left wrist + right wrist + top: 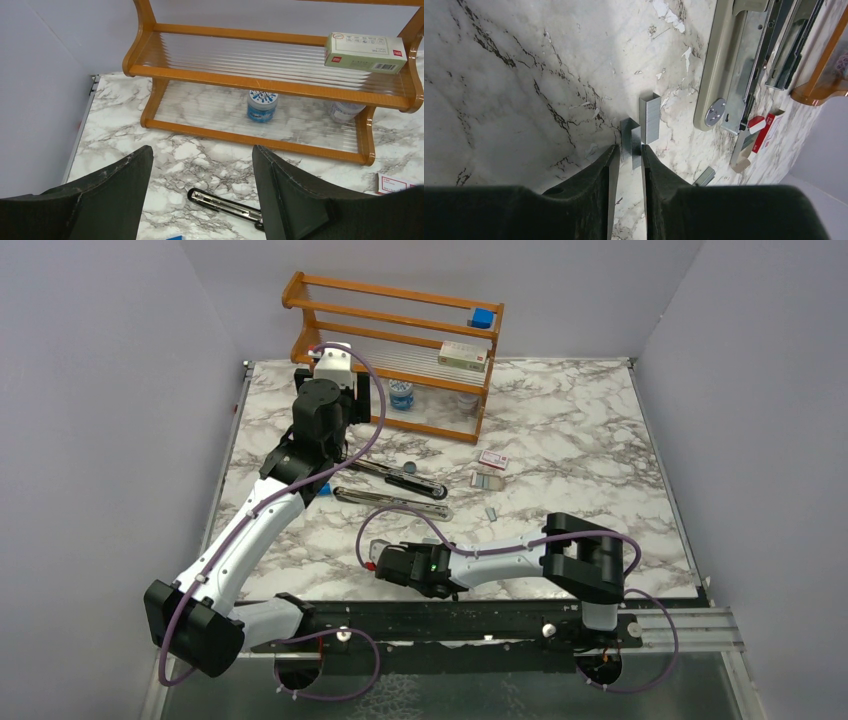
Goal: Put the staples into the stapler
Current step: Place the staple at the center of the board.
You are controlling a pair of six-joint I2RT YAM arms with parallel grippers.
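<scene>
Pinching staples (630, 132) strip, right gripper (629, 148) fingers sitting nearly closed; stapler (744, 60) lying opened at 2 o'clock; left gripper (201, 150) hovering, fingers standing wide apart, gripping nothing.

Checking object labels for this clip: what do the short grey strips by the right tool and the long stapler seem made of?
Short silvery-grey staple strips: apparently metal, dull sheen, fine parallel ridges, folded edges. Long hinged stapler: shiny silver metal channel with sharp reflections; its pale smooth outer bar may be plastic or painted metal.
</scene>
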